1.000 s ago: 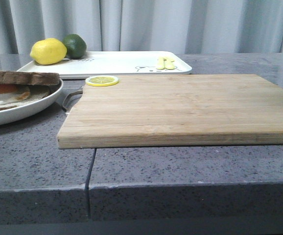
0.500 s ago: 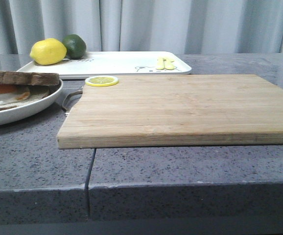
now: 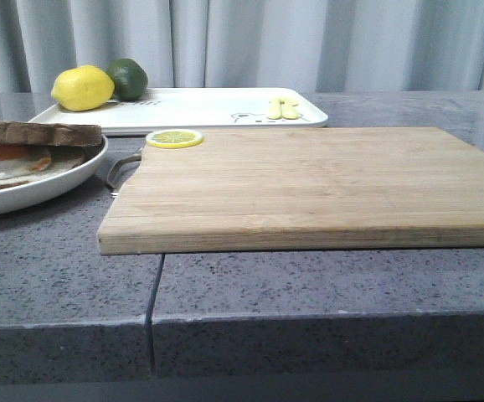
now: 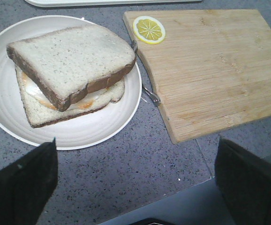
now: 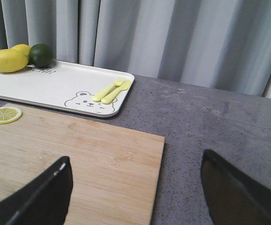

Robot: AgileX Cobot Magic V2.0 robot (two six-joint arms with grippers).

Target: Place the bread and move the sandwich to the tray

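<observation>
Nothing has shifted across the last second in the front view; we read that as a pause with the bread [image 4: 70,58] already on the sandwich [image 3: 20,155], mid-left of the frame. Next step looks like carrying its plate [image 4: 102,129] to the tray [image 3: 208,109], upper centre. Left gripper [image 4: 135,183] and right gripper [image 5: 135,187] both hang spread wide, holding nothing. Tray shows a bear drawing [image 5: 86,101]; writing near the lemon [image 3: 83,88] is too blurred to read.
</observation>
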